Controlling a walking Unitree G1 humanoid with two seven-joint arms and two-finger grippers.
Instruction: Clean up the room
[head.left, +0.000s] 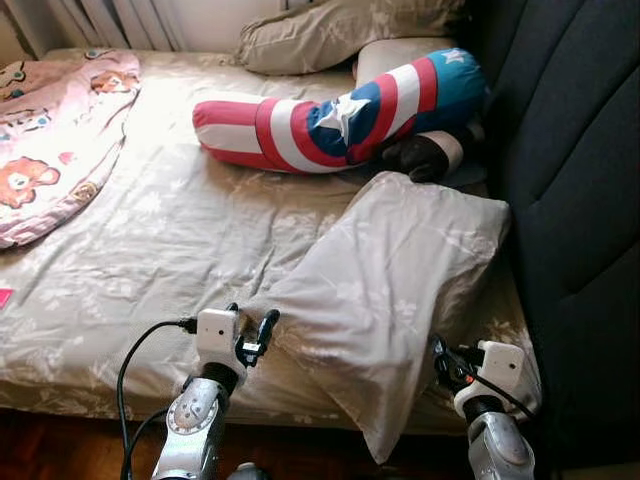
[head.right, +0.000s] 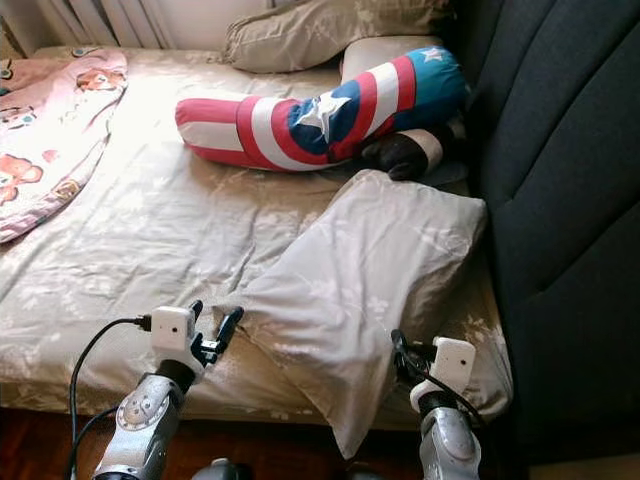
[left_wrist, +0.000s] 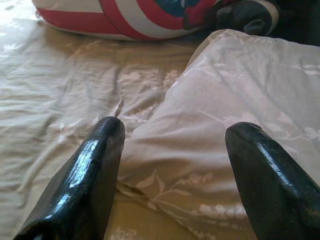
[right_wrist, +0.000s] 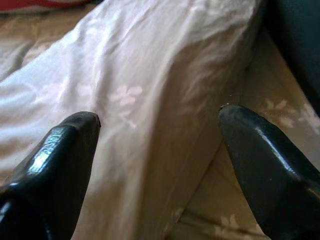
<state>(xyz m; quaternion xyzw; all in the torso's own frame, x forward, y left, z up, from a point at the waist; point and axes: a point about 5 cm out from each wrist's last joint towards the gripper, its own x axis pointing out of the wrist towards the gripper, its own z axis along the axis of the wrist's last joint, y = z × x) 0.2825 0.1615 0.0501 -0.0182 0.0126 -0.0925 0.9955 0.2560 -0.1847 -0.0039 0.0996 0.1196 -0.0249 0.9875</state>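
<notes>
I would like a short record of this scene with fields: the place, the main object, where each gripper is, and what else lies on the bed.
place: bed with a beige flowered sheet, beside a dark padded headboard
main object: beige pillow, lying slantwise, its lower corner hanging over the bed's near edge
left gripper: open, at the pillow's left corner, not holding it
right gripper: open, at the pillow's right edge
other things: striped star bolster, second pillow at the far end, pink bear blanket at the left
</notes>
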